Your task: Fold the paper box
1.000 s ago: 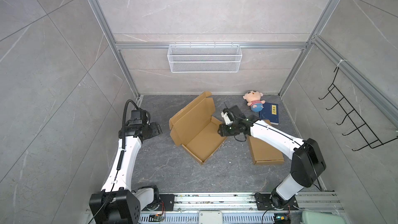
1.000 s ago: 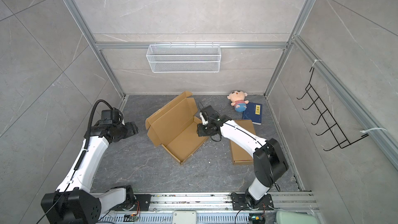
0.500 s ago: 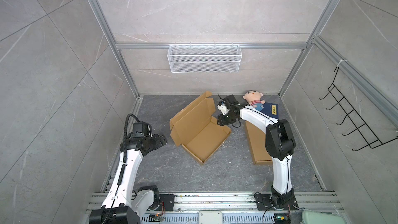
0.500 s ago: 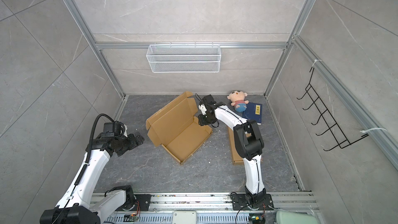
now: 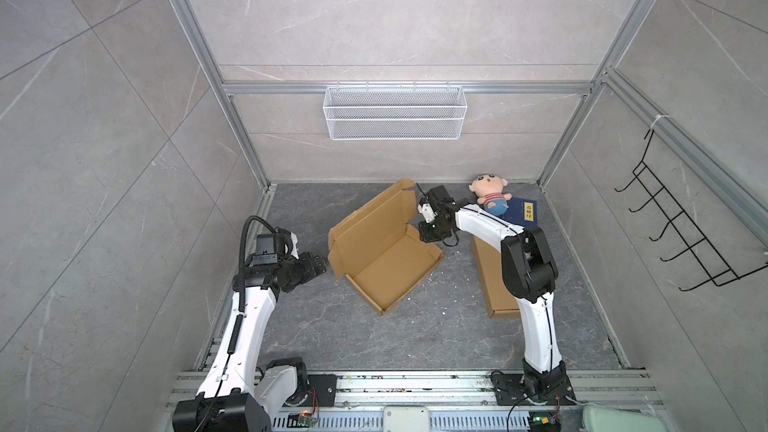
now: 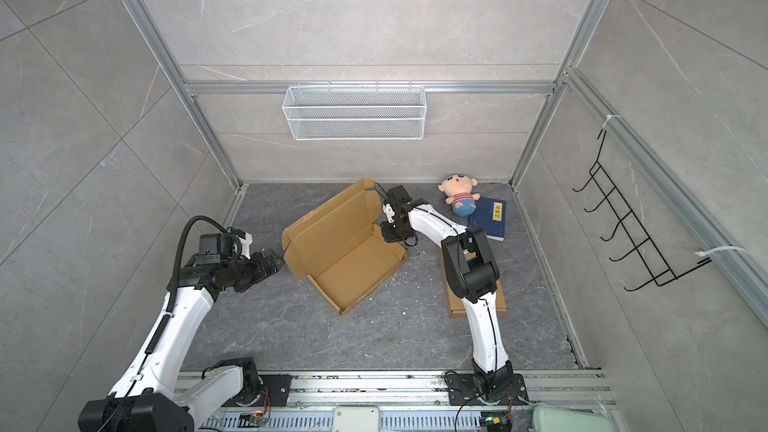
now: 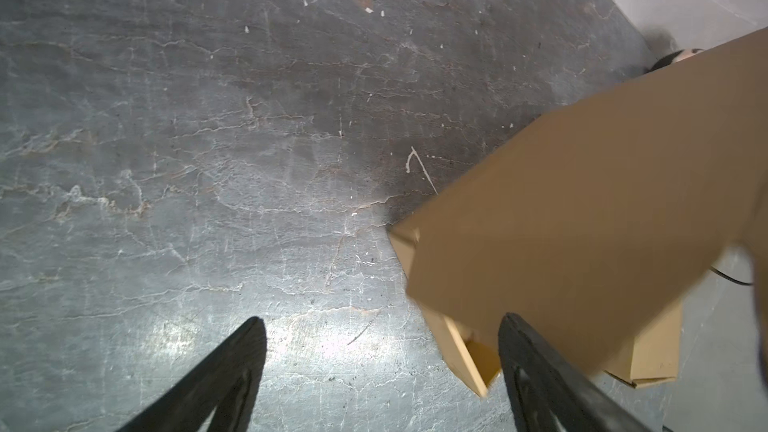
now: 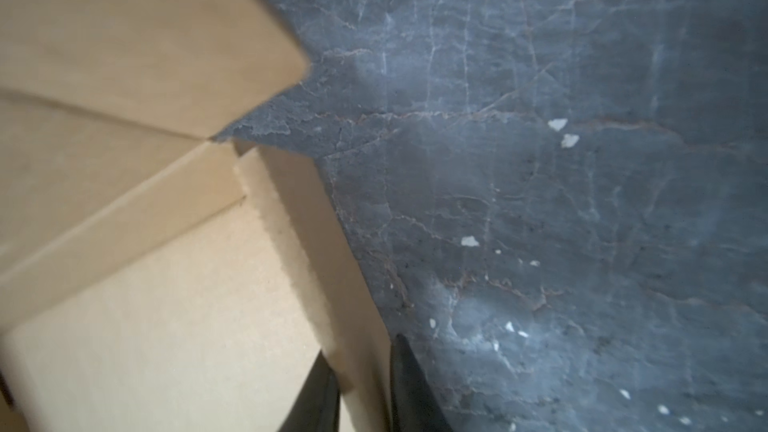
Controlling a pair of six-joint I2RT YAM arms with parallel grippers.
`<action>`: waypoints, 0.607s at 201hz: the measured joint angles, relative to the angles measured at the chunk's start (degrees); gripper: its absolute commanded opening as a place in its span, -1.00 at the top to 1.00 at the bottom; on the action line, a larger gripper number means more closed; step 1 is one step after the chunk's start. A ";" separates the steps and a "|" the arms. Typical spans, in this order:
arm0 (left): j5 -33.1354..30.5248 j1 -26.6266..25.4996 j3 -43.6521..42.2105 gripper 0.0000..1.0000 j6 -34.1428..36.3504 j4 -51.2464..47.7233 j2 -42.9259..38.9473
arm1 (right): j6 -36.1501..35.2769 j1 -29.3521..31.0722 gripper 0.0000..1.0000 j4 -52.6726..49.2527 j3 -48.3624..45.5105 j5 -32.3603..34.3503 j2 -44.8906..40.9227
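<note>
Stone floor (image 5: 374, 338); left jaws apart; right jaws pinch paper box (image 5: 390, 268) wall, blurred

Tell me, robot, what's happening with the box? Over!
Left pincer open beside open brown cardboard box. Right pincer clamped on its side wall. Lid standing up. Pink plush doll, blue book lie clear, far corner.

left arm (image 5: 249, 317): white shell, black joints, left side of the frame
right arm (image 5: 536, 326): white shell, big black elbow, right side
cable (image 5: 242, 243): thick, black, ribbed, loops at the left arm
bases (image 5: 540, 384): black blocks on a silver rail (image 5: 415, 384), bottom edge
fingers (image 7: 232, 376): thin, black, pointed
</note>
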 measured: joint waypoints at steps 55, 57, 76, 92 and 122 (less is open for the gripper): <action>0.11 0.20 1.09 -0.68 2.71 1.92 -3.56 | 7.06 0.04 0.67 2.62 -13.53 3.54 -7.41; 0.17 0.20 1.14 -0.67 2.86 2.21 -3.56 | 7.30 0.04 0.67 2.62 -14.01 3.69 -7.72; 1.25 0.20 1.20 -0.61 3.87 4.52 -3.54 | 9.64 0.04 0.67 3.10 -17.84 4.70 -10.58; 3.13 0.20 1.18 -0.58 4.33 6.97 -3.41 | 11.06 0.04 0.67 3.04 -20.15 5.22 -12.63; 6.29 0.20 1.07 -0.57 4.48 12.37 -2.60 | 11.50 -0.02 0.64 3.08 -21.84 5.62 -14.32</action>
